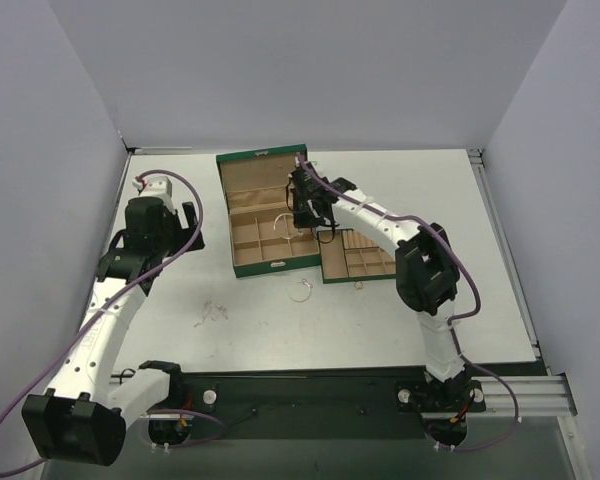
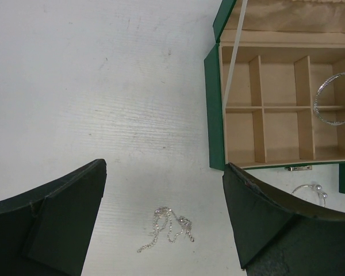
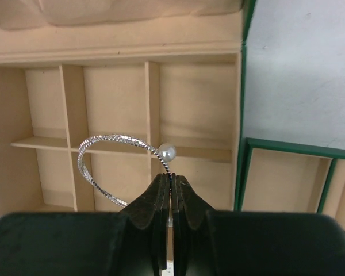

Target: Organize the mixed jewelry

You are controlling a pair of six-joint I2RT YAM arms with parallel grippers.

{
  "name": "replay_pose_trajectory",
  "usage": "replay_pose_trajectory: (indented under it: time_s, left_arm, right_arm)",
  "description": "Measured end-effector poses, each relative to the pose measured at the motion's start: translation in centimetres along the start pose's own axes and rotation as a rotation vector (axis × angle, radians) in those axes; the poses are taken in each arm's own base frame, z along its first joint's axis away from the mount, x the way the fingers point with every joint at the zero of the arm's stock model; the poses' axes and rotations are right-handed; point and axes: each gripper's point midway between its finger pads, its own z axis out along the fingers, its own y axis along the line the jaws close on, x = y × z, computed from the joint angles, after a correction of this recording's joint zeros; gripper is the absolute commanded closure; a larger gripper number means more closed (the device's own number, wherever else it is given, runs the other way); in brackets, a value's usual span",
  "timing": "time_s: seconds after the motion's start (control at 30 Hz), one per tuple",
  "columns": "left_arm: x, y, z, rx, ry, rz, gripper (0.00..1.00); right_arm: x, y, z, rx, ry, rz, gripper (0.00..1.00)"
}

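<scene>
Fingers (image 3: 160, 201) of the right gripper (image 3: 171, 179) pinch the silvery bangle (image 3: 103, 138), its hoop curving left of them; left gripper (image 2: 165, 165) fingers (image 2: 63, 224) stand spread, nothing between them.

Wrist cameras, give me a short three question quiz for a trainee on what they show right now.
1. True or false: the right pincer is shut on a pearl-tipped bangle over the green box.
2. Fill in: the left pincer is ____ (open or shut).
3. The chain lies: A, on the table; B, in the green box; C, gripped by the left pincer.

Key: 1 true; 2 open; 3 A.
</scene>
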Motion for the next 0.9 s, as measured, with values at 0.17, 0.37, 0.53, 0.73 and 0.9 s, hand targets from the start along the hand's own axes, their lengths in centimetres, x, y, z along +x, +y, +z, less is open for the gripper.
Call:
replay_pose_trajectory:
  time_s: [0.17, 0.37, 0.53, 0.73, 0.9]
  left_arm:
    - [0.2, -0.2, 0.0, 0.024, 0.011, -0.015, 0.08]
    - [0.2, -0.5, 0.0, 0.052, 0.016, -0.023, 0.08]
    - [0.1, -0.7, 0.0, 0.070, 0.016, -0.029, 0.08]
    - [0.0, -1.0, 0.1, 0.092, 0.015, -0.035, 0.08]
    - [0.3, -1.1, 0.4, 0.104, 0.027, -0.038, 0.08]
  right_arm:
    - [1.2, 1.4, 0.1, -0.004, 0.022, -0.055, 1.00]
    - [2.5, 2.3, 0.2, -0.005, 0.044, -0.115, 1.00]
    - [3.5, 2.5, 0.7, 0.006, 0.071, -0.159, 1.00]
    - [4.1, 2.4, 1.6, 0.012, 0.096, -0.190, 1.00]
    - [4.8, 2.6, 2.5, 0.009, 0.117, -0.200, 1.00]
